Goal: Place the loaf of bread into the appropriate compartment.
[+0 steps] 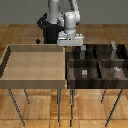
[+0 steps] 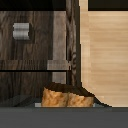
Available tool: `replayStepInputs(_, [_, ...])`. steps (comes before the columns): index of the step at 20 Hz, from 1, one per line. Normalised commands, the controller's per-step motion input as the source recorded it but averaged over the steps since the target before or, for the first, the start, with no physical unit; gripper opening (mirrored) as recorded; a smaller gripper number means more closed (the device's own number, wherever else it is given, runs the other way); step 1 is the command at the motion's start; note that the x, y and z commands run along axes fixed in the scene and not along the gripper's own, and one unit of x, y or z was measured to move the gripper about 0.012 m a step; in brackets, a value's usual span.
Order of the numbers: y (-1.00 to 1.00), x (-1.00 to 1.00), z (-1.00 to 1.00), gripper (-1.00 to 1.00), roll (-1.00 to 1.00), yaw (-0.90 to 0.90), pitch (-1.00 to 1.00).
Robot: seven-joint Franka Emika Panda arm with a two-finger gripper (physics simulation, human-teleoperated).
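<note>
The pincer hangs under the white wrist block over the inner edge of the dark divided tray, but in the exterior view its fingers merge with the dark dividers behind them, and in the wrist view they cannot be picked out, so whether it is apart, together or clamped on anything cannot be told. The loaf of bread shows in the wrist view, as a small brown, orange-mottled lump with a darker top; its lower part is cut off by a grey band along the picture's edge, and whether it is held or resting on something cannot be made out. In the exterior view the loaf is a small orange-brown patch just beneath the white wrist block. Beyond it in the wrist view lie dark wood-grain compartments with grey-edged dividers, one holding a small grey block, and beside them the pale wood floor of the light tray. In the exterior view the light tray sits on the exterior view's left and the dark tray on the right, the two touching, both raised on thin legs, while small grey pieces in the dark compartments are too blurred to describe
</note>
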Motion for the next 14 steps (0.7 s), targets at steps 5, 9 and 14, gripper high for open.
replayStepInputs(5, [1.00, 0.00, 0.00, -1.00, 0.00, 0.00, 0.00])
replayStepInputs(9, [0.25, 0.50, 0.00, -1.00, 0.00, 0.00, 0.00])
replayStepInputs(14, [0.00, 1.00, 0.00, -1.00, 0.00, 0.00, 0.00])
